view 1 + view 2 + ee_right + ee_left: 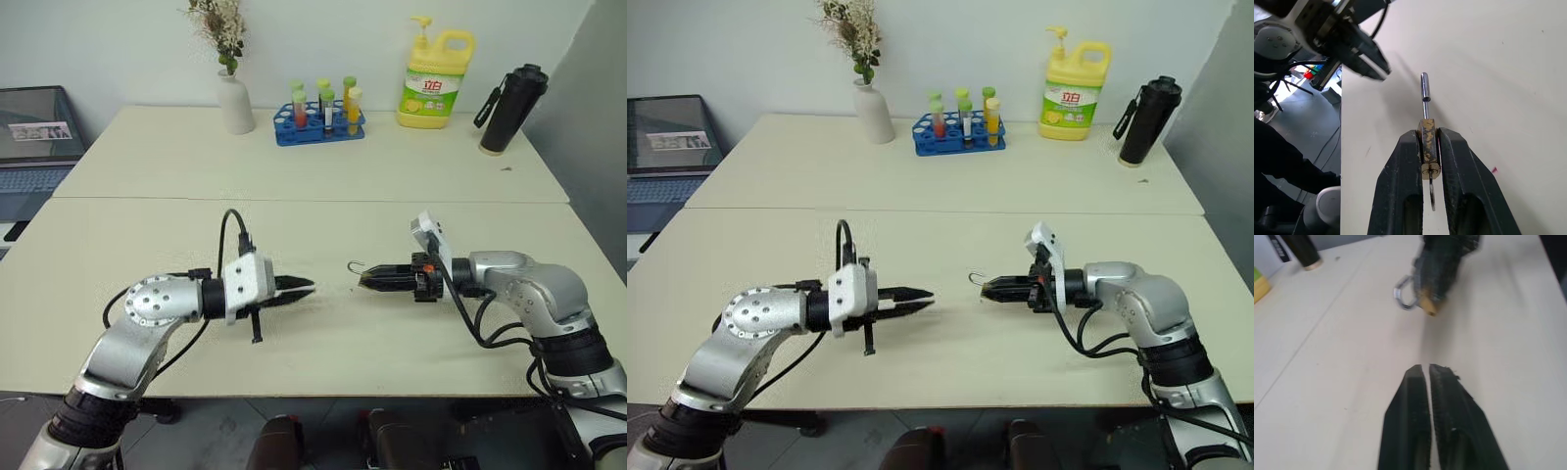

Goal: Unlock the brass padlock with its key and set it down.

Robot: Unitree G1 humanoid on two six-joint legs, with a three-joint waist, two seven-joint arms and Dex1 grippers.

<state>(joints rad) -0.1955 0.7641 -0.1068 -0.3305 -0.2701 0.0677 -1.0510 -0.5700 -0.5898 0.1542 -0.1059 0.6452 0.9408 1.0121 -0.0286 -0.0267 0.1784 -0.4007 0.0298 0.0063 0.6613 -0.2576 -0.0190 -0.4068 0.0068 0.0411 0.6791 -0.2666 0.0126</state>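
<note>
The brass padlock (pixel 1428 142) is pinched between the fingers of my right gripper (pixel 364 281), which is shut on it and holds it a little above the table (pixel 323 343). Its silvery shackle (pixel 1423 90) sticks out past the fingertips toward my left arm. A small key (pixel 1431 196) hangs from the padlock's other end, between the fingers. My left gripper (pixel 308 288) points at the padlock (pixel 1428 306) from a short gap away. Its fingers (pixel 1447 396) stand open by a narrow slit with nothing between them.
Along the table's far side stand a white vase with dried flowers (pixel 235 98), a blue rack of tubes (pixel 318 122), a yellow detergent bottle (pixel 436 78) and a black bottle (pixel 509 108). A laptop (pixel 34 137) sits off to the left.
</note>
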